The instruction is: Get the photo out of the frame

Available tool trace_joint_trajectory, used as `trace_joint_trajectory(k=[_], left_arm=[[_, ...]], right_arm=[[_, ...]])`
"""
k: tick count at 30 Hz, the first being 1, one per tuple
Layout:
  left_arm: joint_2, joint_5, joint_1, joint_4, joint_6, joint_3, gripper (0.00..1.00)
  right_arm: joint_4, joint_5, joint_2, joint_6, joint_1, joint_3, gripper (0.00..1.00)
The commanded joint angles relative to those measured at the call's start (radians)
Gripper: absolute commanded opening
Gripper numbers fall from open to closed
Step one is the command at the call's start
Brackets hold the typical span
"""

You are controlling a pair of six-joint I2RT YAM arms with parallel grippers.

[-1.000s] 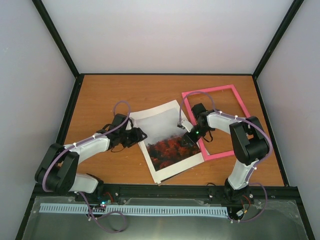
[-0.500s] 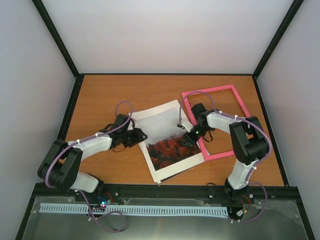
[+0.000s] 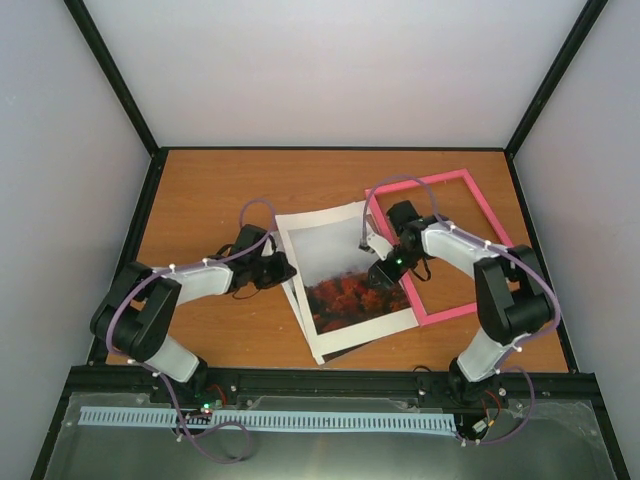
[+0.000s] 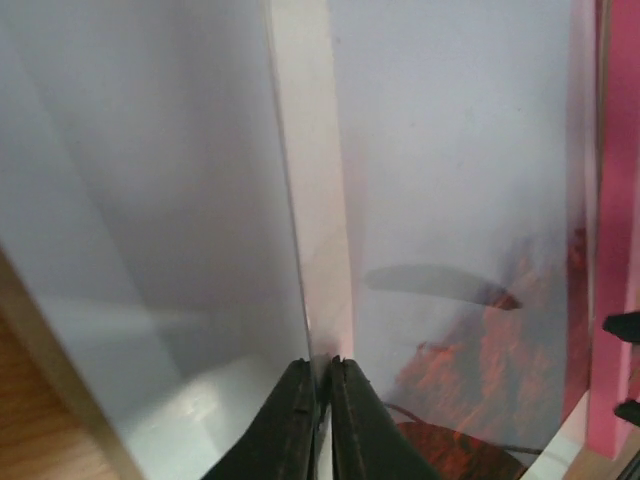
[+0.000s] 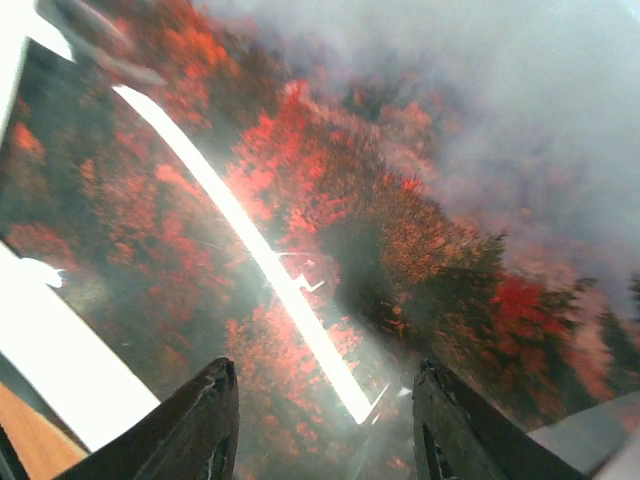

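Bright pink frame (image 3: 450,313), photo (image 3: 345,265) misty grey above orange-red trees, white border (image 3: 301,280), orange-brown wood-grain table (image 3: 210,190)

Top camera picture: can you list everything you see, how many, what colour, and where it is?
photo: one, grey mist above and orange-red trees below, middle of the table
white mat: one, white, bordering the photo
darker sheet: one edge showing, under the mat's left side; can't tell what it is
frame: one, bright pink, just right of the mat, wood showing through it
table: one, brown wood, under everything
arms: two, white and black with purple cables, reaching in from the near edge
left gripper: one, black, shut on the white mat's left edge
right gripper: one, black, open over the red trees
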Motion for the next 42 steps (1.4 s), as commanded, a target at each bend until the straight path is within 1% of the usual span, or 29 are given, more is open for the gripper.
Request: trace_joint_trajectory(k=[1, 4, 8, 16, 21, 22, 26, 29, 32, 34, 38, 40, 42], left_arm=[[0.035, 0.046, -0.011, 0.084, 0.011, 0.072, 0.05], [0.048, 0.055, -0.014, 0.104, 0.003, 0.092, 0.01], [0.084, 0.067, -0.031, 0.120, -0.004, 0.119, 0.01], [0.182, 0.078, -0.110, 0.144, -0.019, 0.175, 0.01], [0.237, 0.084, -0.130, 0.164, -0.026, 0.191, 0.01], [0.243, 0.083, -0.130, 0.165, -0.025, 0.192, 0.03], [0.243, 0.047, -0.130, 0.112, 0.008, 0.209, 0.16], [0.199, -0.006, -0.130, 0.053, 0.039, 0.218, 0.28], [0.144, -0.050, -0.130, -0.012, 0.062, 0.228, 0.36], [0.093, -0.077, -0.130, -0.059, 0.069, 0.222, 0.39], [-0.047, -0.108, -0.146, -0.131, 0.077, 0.158, 0.41], [-0.119, -0.112, -0.183, -0.169, 0.108, 0.114, 0.42], [-0.185, -0.130, -0.265, -0.198, 0.166, 0.092, 0.43]], right_arm=[[-0.040, 0.015, -0.121, 0.016, -0.005, 0.046, 0.48], [-0.046, 0.000, -0.174, 0.019, -0.006, 0.050, 0.48], [-0.030, -0.009, -0.216, 0.015, -0.005, 0.036, 0.48], [0.005, -0.048, -0.199, 0.014, -0.006, -0.015, 0.48], [0.024, -0.043, -0.195, 0.014, -0.005, -0.037, 0.48], [0.030, -0.042, -0.195, 0.015, -0.005, -0.042, 0.48], [0.045, -0.038, -0.188, 0.016, -0.005, -0.062, 0.48], [0.052, -0.036, -0.184, 0.014, -0.005, -0.071, 0.48], [0.058, -0.037, -0.178, 0.014, -0.004, -0.074, 0.48], [0.059, -0.035, -0.175, 0.012, -0.004, -0.075, 0.48], [0.065, -0.022, -0.182, 0.003, -0.004, -0.083, 0.48], [0.066, -0.021, -0.184, -0.003, -0.004, -0.083, 0.48], [0.066, -0.020, -0.184, -0.004, -0.004, -0.085, 0.48]])
